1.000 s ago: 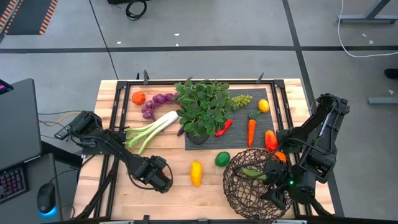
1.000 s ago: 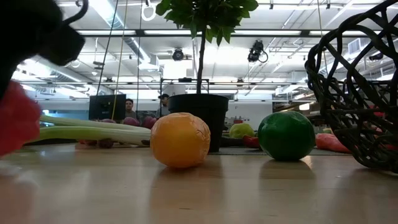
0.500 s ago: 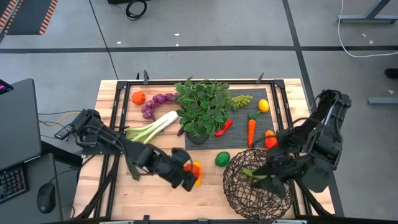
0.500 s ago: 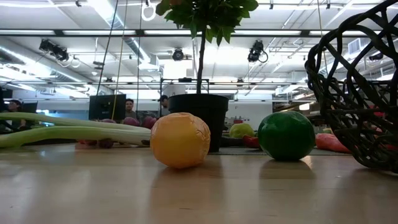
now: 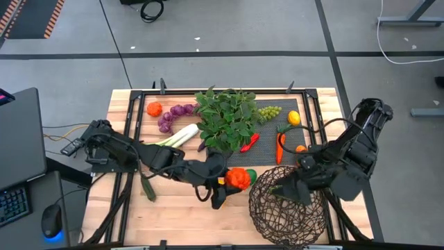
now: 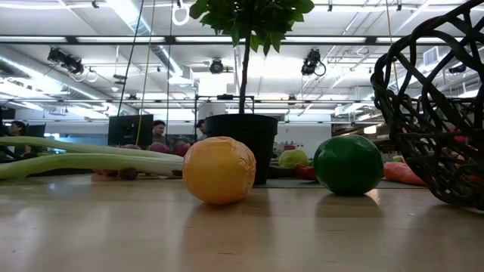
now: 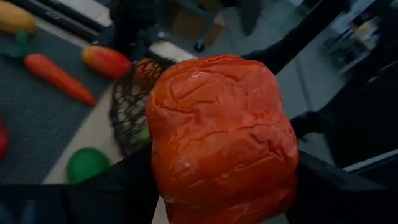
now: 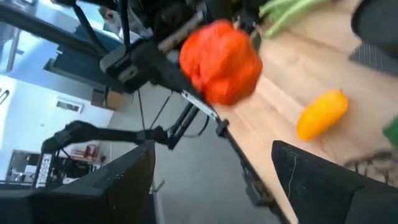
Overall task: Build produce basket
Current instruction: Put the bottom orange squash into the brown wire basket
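My left gripper (image 5: pixel 232 182) reaches over the table's middle, just left of the basket, shut on an orange-red tomato (image 5: pixel 238 178). The same tomato (image 8: pixel 221 59) shows in the right wrist view. The brown wire basket (image 5: pixel 284 212) stands at the near right of the table, with a green piece (image 5: pixel 277 189) inside it. My right gripper (image 5: pixel 288 191) hovers over the basket's far rim, open, with its fingers (image 8: pixel 124 180) spread wide and nothing between them. A yellow fruit (image 6: pixel 219 170) and a lime (image 6: pixel 348 164) rest on the wood. My left gripper pinches the tomato (image 7: pixel 165 177) between its two fingers (image 7: pixel 115 186), one on each side of it. The fingers come nearly level from the table's left. The tomato is lifted clear of the table and sticks out past the fingertips.
On the far half lie an orange tomato (image 5: pixel 154 108), purple grapes (image 5: pixel 173 117), a leek (image 5: pixel 170 142), green grapes (image 5: pixel 269 111), a lemon (image 5: pixel 294 117), a carrot (image 5: pixel 280 144) and a chili (image 5: pixel 250 142). They surround a potted plant (image 5: pixel 225 121) on a black mat (image 5: pixel 263 158).
My left gripper has swept from the table's near left toward the right, carrying the tomato up to the basket's left side. My right gripper has drawn up and toward the far left, from the basket's near right to above its far rim.
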Controlling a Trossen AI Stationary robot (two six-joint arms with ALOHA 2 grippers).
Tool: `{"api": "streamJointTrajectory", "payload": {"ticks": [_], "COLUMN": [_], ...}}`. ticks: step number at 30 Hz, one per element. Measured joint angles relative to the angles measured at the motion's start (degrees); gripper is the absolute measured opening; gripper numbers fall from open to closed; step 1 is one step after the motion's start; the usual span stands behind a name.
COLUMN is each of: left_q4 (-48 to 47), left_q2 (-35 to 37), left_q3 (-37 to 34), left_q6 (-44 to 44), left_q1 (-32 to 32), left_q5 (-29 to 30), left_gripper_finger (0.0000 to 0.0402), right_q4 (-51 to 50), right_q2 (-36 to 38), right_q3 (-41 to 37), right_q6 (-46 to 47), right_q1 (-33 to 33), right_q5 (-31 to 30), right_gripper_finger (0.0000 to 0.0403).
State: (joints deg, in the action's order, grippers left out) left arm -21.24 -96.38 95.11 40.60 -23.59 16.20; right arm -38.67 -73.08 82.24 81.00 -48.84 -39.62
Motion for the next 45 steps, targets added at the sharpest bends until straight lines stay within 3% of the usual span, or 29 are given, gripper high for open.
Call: {"api": "streamJointTrajectory", "payload": {"ticks": [7,12,18,24,37,45], "left_q4": [8.45,9.74,11.15,13.84,14.13,14.12], "left_q2": [0.00,0.00,0.00,0.00,0.00,0.02], "left_q3": [0.02,0.02,0.02,0.02,0.02,0.02], "left_q6": [4.06,7.44,12.78,12.81,12.81,12.47], "left_q1": [1.74,1.96,2.10,2.29,2.16,2.10], "left_q5": [-7.95,-11.71,-12.15,-12.45,-14.37,-14.71], "left_gripper_finger": [0.0265,0.0268,0.0269,0.0265,0.0274,0.0274], "right_q4": [8.92,14.96,18.45,19.55,20.68,20.93], "right_q2": [-1.84,-3.73,-5.35,-7.02,-7.17,-7.17], "right_q3": [0.00,0.00,0.02,0.02,0.02,0.02], "right_q6": [-13.01,-20.02,-24.13,-24.19,-26.01,-28.13], "right_q1": [6.03,9.42,11.30,12.31,12.73,12.70], "right_q5": [0.90,4.84,9.67,14.43,13.66,15.58], "right_gripper_finger": [0.0371,0.0381,0.0371,0.0362,0.0307,0.0306]}}
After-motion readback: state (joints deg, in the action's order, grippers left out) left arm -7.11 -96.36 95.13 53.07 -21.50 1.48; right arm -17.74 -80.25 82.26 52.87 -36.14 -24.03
